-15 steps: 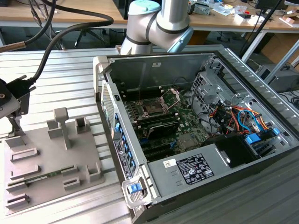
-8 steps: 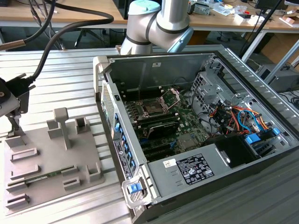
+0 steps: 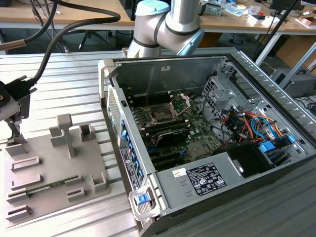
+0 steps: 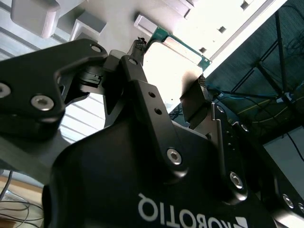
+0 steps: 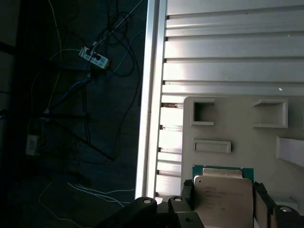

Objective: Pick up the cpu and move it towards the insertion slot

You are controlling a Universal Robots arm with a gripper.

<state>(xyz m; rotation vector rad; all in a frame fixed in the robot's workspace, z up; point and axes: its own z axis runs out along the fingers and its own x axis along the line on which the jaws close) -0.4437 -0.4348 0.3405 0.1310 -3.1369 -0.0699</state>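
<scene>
The gripper [image 5: 223, 203] was closed narrowly on the cpu [image 5: 222, 192], with a finger [image 5: 186, 195] against each of two opposite edges (the silvery top faced the first wrist view). Both were over the grey tray [image 3: 52, 160], at its end on the exterior view's left. Beside the tray, on the exterior view's right, stood the open computer case [image 3: 163, 74]. The insertion slot [image 3: 162, 113] lay inside it, well apart from the tray, its metal plate [image 3: 181, 102] tipped up.

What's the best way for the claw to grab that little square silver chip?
By two opposite thin edges, coming square onto its flat top. The cpu is thin and flat, so only the edges offer grip; the claw pinches it so.
</scene>
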